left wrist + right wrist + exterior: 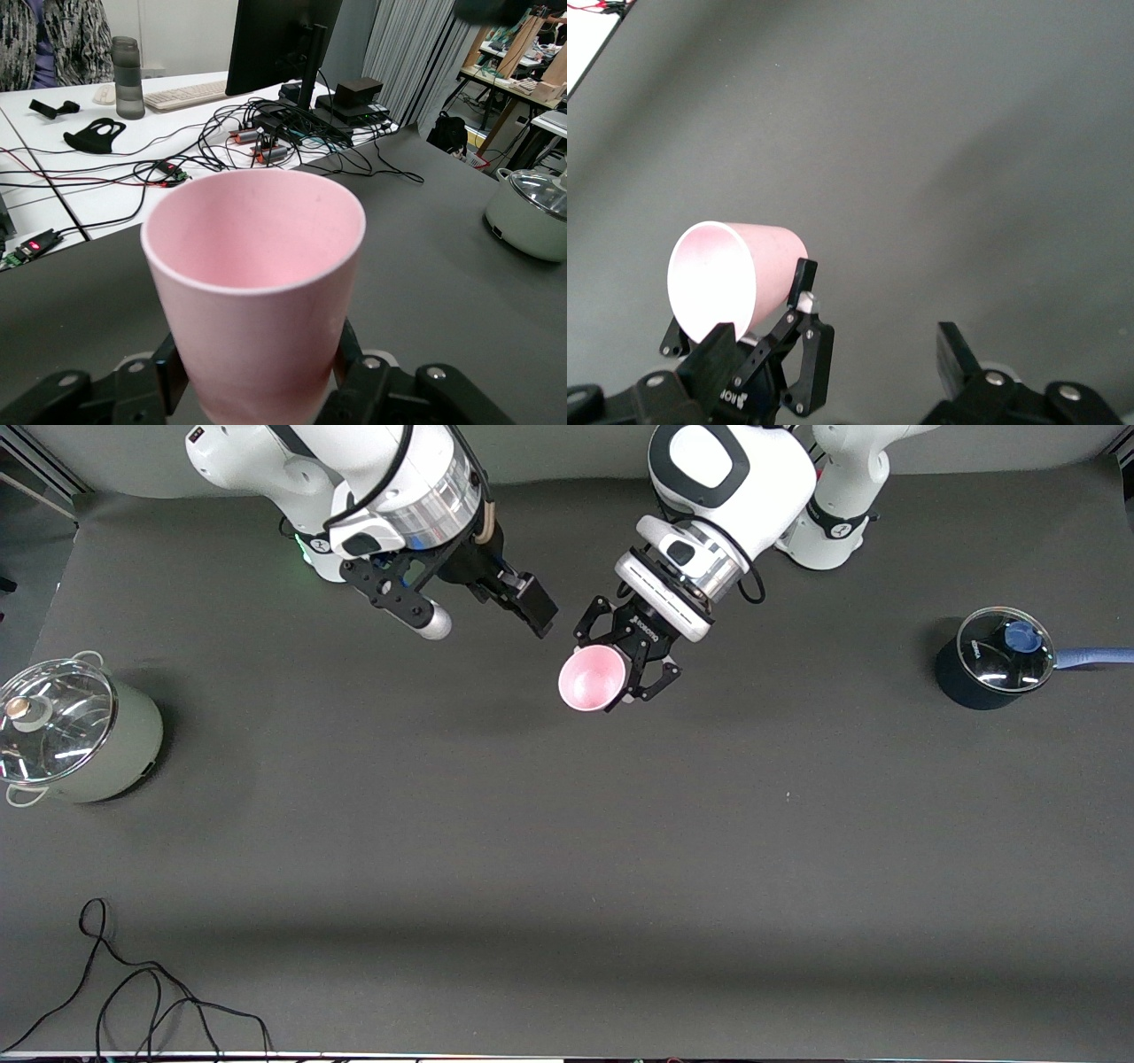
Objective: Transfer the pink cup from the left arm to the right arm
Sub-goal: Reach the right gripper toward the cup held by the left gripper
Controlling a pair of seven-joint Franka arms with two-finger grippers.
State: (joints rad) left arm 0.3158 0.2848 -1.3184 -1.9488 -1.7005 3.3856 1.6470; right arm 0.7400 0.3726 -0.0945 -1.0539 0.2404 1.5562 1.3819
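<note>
Handover in mid-air: the left gripper (631, 657), small and openwork, is clamped around the lower body of the pink cup (591, 677), holding it above the dark desk (567, 850) with its open mouth tipped toward the front camera and toward the right arm's end. That tilt leaves the upper wall and rim free, seemingly so a second grip can take hold without meeting the fingers already there. In the left wrist view the cup (257, 292) rises out of the black fingers (173, 376) pressed against its base on either side.

The right gripper (487, 611), on the arm with the silver wrist, hangs over the desk just beside the cup, its long black fingers spread wide and empty, not yet touching anything. From its wrist camera the cup (735, 274) lies sideways in the other arm's grasp.

A pale green lidded pot (75, 731) sits at the right arm's end, a dark saucepan with a glass lid (997, 657) at the left arm's end, both well apart from the exchange.
</note>
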